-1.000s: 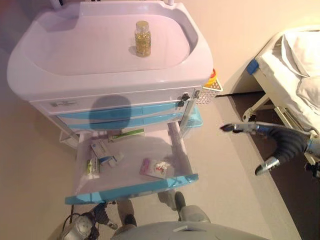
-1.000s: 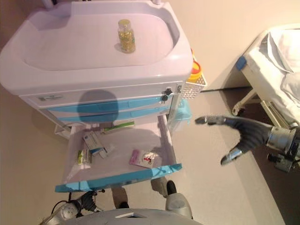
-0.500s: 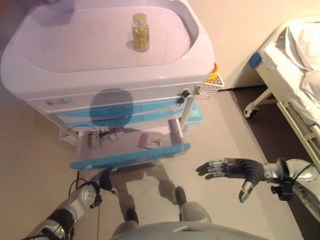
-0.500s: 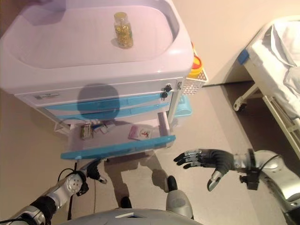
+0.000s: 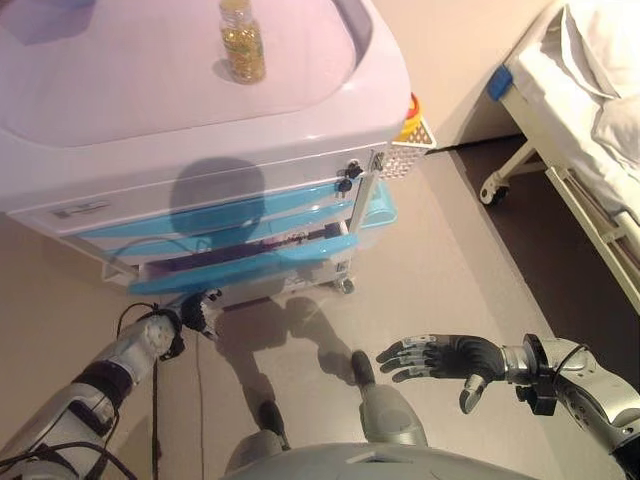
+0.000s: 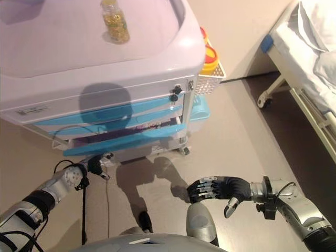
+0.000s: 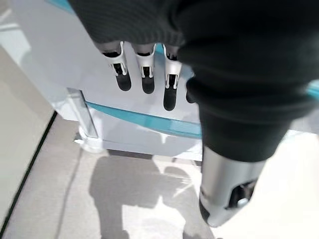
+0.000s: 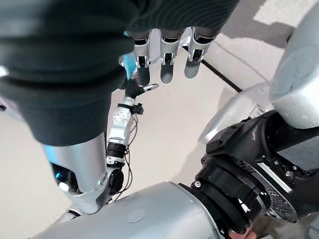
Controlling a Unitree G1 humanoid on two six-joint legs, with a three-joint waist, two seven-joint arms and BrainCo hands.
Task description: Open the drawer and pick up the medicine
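Blue drawer front: we see a drawer (image 5: 245,268) left of frame centre, nearly pushed in, only a narrow gap showing.
Medicine: we cannot make out the packets inside that gap.
Left hand (image 5: 203,308): low in the left half of the frame, just below the drawer front; in its wrist view its fingers (image 7: 142,74) point straight, holding nothing.
Right hand (image 6: 218,188): lower right over the floor, well apart from the cart (image 5: 380,100), fingers spread and empty.
Around: a pill bottle (image 5: 241,42) stands on the cart's top; a white basket (image 5: 408,160) hangs on the cart's right side; a bed (image 5: 590,120) fills the upper right.
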